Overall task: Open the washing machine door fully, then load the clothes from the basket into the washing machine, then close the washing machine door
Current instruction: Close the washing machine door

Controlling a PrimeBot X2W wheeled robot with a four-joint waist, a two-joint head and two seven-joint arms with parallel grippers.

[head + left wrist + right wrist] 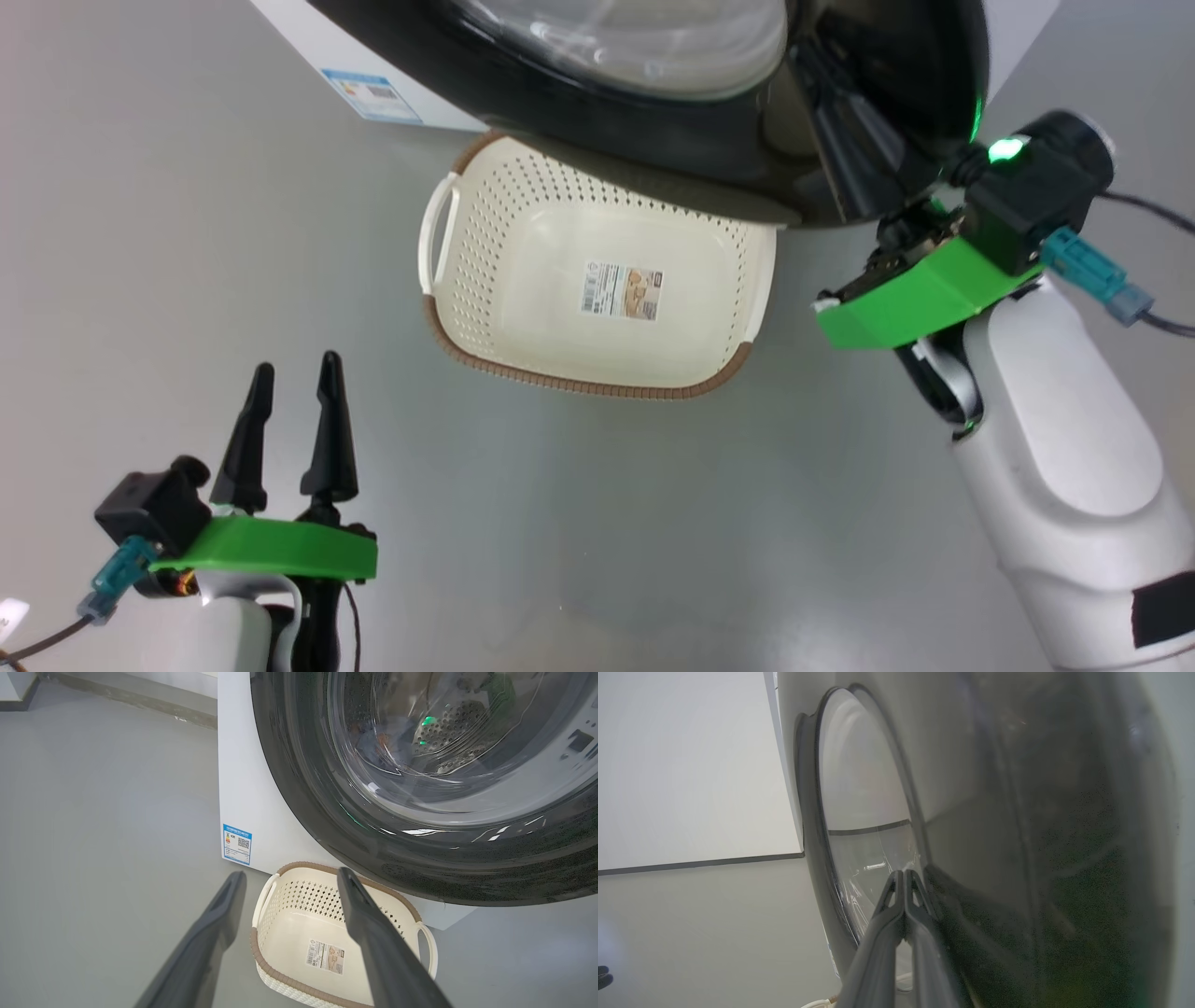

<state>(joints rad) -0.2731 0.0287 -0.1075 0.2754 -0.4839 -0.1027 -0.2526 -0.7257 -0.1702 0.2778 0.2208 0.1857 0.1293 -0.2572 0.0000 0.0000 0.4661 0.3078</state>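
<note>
Glossy grey floor [187, 280]. Washing machine door [607, 121]: big black glossy round, bulging clear glass centre. Right gripper [903, 875] up at it, fingers pinched together, nothing between, tips seemingly touching black face just beside glass edge. Left gripper [297, 364] low, jaws spread wide, empty, well apart from door. Basket [485, 233] on floor under door's lower edge, bare inside. Blue clothes [373, 742] dim behind glass.
</note>
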